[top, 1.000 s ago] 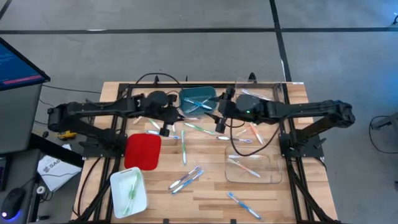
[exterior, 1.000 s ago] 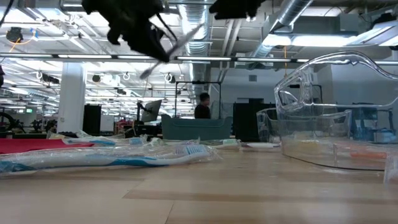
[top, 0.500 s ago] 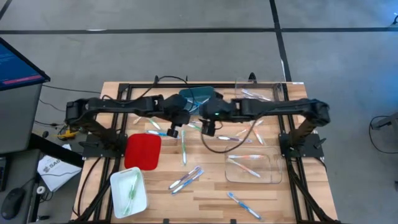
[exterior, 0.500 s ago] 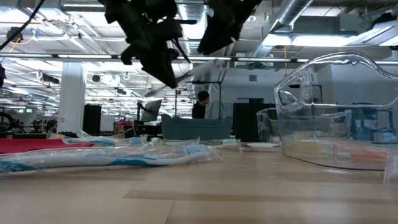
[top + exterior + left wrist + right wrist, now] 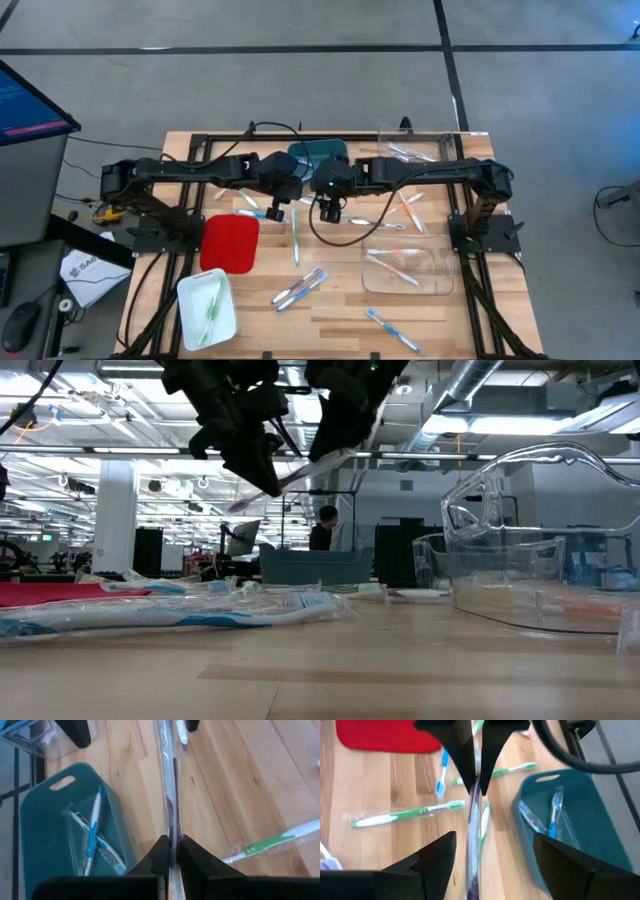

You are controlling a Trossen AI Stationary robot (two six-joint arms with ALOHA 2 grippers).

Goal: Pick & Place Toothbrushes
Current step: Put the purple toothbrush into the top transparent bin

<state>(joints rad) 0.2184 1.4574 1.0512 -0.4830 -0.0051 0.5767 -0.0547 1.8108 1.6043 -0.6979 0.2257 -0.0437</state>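
Observation:
A pink-purple toothbrush in clear wrap (image 5: 170,795) hangs in the air between my two grippers, above the table's middle, beside the teal bin (image 5: 318,158). My left gripper (image 5: 173,852) (image 5: 288,192) is shut on it. My right gripper (image 5: 494,839) (image 5: 320,195) is open, with a finger on either side of the brush's far end (image 5: 473,825); I see no touch there. The bin holds blue toothbrushes (image 5: 92,827). Several more toothbrushes (image 5: 295,235) lie flat on the wooden table. My left gripper pinches the wrapped toothbrush between its two fingers, part-way along the purple handle (image 5: 172,832). The brush runs along the fingers and sticks out ahead of them toward the right gripper. It is lifted clear of the table and slants upward (image 5: 300,475) toward the right gripper.
A red tray (image 5: 230,243) and a white tray with green brushes (image 5: 207,305) sit on the near left. Clear containers stand at the near right (image 5: 405,270) and far right (image 5: 415,150). Black cables loop under the arms. Green brushes (image 5: 405,815) lie below the grippers.
My right gripper has swung toward the table's left, from over the scattered brushes to the left gripper, and now straddles the held brush's free end. My left gripper has shifted a little toward the right, with the brush still in its fingers.

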